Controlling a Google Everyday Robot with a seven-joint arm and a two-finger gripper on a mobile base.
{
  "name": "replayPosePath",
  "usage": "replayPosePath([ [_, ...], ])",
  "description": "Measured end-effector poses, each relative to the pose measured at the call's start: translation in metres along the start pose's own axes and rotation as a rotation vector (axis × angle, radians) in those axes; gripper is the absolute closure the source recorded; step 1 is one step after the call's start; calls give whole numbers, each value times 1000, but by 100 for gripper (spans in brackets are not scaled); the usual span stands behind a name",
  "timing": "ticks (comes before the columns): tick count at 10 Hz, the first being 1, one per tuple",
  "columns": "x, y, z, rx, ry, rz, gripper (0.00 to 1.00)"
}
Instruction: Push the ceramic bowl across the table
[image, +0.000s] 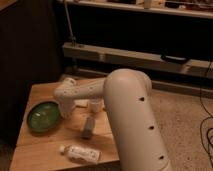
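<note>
The ceramic bowl (44, 116) is green, round and shallow, and sits on the left side of the wooden table (40, 150). My white arm reaches from the right over the table to the left. The gripper (65, 109) hangs down at the end of the arm, right at the bowl's right rim. The frame does not show whether it touches the rim. The arm's large elbow link hides the table's right part.
A small white cup-like object (95, 104) stands just right of the gripper. A grey oblong object (88, 127) lies in the table's middle. A white bottle (80, 152) lies on its side near the front edge. A dark wall and shelving stand behind.
</note>
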Motion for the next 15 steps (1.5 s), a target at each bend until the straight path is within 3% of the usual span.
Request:
replayPosePath([
  [10,-3,-19,1,25,-23,-63,100],
  [13,-11,-73,5,57,-34,-186,100],
  [15,-14,-98,-6,56,-26,-256,100],
])
